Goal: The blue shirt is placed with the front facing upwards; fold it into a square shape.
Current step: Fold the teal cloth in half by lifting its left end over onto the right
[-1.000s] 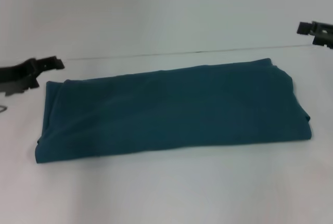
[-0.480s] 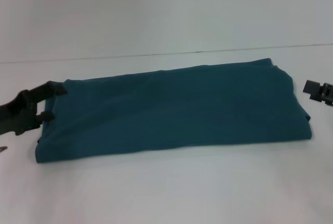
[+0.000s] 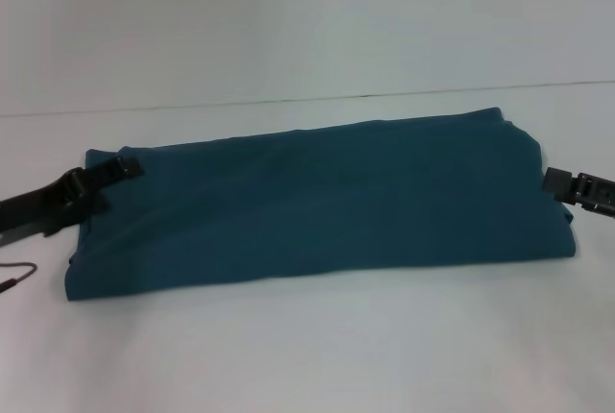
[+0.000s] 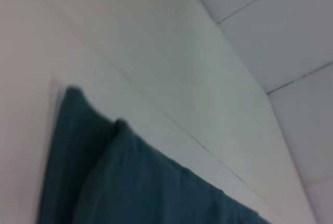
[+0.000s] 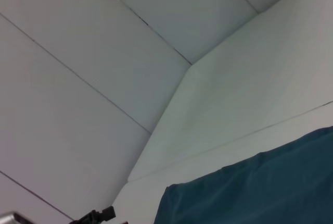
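The white table (image 3: 307,355) carries the blue shirt (image 3: 317,202), folded into a long band with its plain teal side up, stretched from one gripper to the other. The left gripper (image 3: 123,169) sits at the band's left end, its dark fingers (image 3: 96,177) lying over the far corner of the cloth; they are open and pinch no fabric. The right gripper (image 3: 553,182) hovers by the opposite end at its short edge, and it is open and empty too. A thin dark cable (image 3: 14,277) trails just below the left arm.
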Motion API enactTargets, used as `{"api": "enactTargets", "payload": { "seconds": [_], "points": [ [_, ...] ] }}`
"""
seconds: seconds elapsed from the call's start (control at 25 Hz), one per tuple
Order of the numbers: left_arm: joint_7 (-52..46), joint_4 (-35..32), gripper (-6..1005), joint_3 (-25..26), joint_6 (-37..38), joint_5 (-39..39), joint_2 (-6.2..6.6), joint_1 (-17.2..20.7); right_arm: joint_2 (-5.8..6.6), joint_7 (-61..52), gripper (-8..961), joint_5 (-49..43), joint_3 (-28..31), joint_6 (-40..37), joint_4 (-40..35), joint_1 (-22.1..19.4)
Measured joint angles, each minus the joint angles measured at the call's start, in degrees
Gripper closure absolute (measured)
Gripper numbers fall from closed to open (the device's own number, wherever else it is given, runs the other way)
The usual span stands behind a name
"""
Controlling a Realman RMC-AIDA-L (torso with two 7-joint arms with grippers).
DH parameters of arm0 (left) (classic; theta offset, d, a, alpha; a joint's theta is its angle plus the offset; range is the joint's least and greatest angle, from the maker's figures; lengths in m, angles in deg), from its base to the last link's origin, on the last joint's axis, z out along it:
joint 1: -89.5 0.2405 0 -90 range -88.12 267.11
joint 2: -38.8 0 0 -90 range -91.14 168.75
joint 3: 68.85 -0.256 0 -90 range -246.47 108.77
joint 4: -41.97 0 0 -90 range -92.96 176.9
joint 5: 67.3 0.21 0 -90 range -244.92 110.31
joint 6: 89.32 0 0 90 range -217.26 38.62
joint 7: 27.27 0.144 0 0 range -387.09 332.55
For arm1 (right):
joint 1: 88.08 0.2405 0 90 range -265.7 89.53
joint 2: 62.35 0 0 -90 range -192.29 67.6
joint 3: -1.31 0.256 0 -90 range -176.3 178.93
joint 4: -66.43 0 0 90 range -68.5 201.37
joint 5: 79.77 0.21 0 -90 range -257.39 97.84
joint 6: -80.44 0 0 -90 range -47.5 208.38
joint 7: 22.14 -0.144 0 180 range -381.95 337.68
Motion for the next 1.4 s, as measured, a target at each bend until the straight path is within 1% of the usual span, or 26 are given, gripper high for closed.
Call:
{"api": "enactTargets", "payload": {
  "seconds": [0.12,0.2,0.32,0.36,0.4,0.44,0.52,0.6,0.64,0.68,0.76,0.84,0.92,1.0,1.16,1.4],
  "points": [
    [10.67,-2.45,69,-0.07,1.74,0.01,0.26,0.52,-0.01,-0.13,38,-0.5,0.0,-0.03,0.02,0.01],
    [13.83,-3.46,70,-0.01,2.23,0.01,0.26,0.86,-0.06,-0.31,38,-0.62,0.07,-0.02,0.05,-0.05],
    [12.85,-3.08,71,0.16,2.47,0.0,0.5,0.62,-0.31,-0.38,38,-0.63,0.27,-0.08,0.1,-0.22],
    [11.5,-2.85,72,0.42,2.07,-0.31,0.37,0.47,-0.37,-0.4,38,-0.63,0.31,-0.12,0.11,-0.24],
    [9.51,-2.53,72,0.82,1.48,-0.78,0.07,0.33,-0.43,-0.43,38,-0.63,0.33,-0.16,0.12,-0.25],
    [7.59,-1.97,73,1.58,0.29,-1.75,-0.53,0.15,-0.44,-0.45,39,-0.63,0.37,-0.16,0.12,-0.25],
    [3.99,-0.16,74,3.46,-2.53,-4.81,-2.07,-0.39,-0.56,-0.47,39,-0.63,0.43,-0.12,0.12,-0.19],
    [4.56,0.9,75,3.33,-3.38,-7.05,-2.84,-1.01,-0.64,-0.47,39,-0.63,0.47,-0.04,0.13,-0.07],
    [5.94,1.01,75,2.7,-3.34,-7.52,-2.73,-1.48,-0.65,-0.48,39,-0.63,0.47,-0.03,0.12,-0.04],
    [8.72,1.09,76,1.22,-3.36,-7.4,-2.22,-2.01,-0.65,-0.48,39,-0.63,0.4,0.0,0.12,-0.03],
    [14.73,1.37,77,-2.68,-4.52,-6.01,-0.68,-3.58,-0.55,-0.46,39,-0.63,0.21,0.1,0.15,-0.06],
    [17.87,1.56,78,-5.24,-7.52,-2.69,0.5,-5.21,-0.45,-0.29,39,-0.66,0.17,0.24,0.24,-0.27],
    [18.54,1.73,79,-5.82,-11.07,1.6,0.83,-6.79,-0.45,-0.17,38,-0.87,0.32,0.36,0.45,-0.46],
    [18.67,2.67,80,-5.89,-14.82,4.71,0.79,-8.5,-0.49,-0.17,38,-1.46,0.55,0.44,0.73,-0.55],
    [15.93,6.25,82,-5.68,-20.68,5.92,0.59,-11.02,-0.61,-0.21,38,-2.44,0.69,0.46,1.27,-0.69],
    [5.02,12.8,85,-5.87,-25.14,6.62,2.15,-14.16,-0.66,-0.4,38,-2.66,0.67,0.53,1.53,-0.72]
  ]
}}
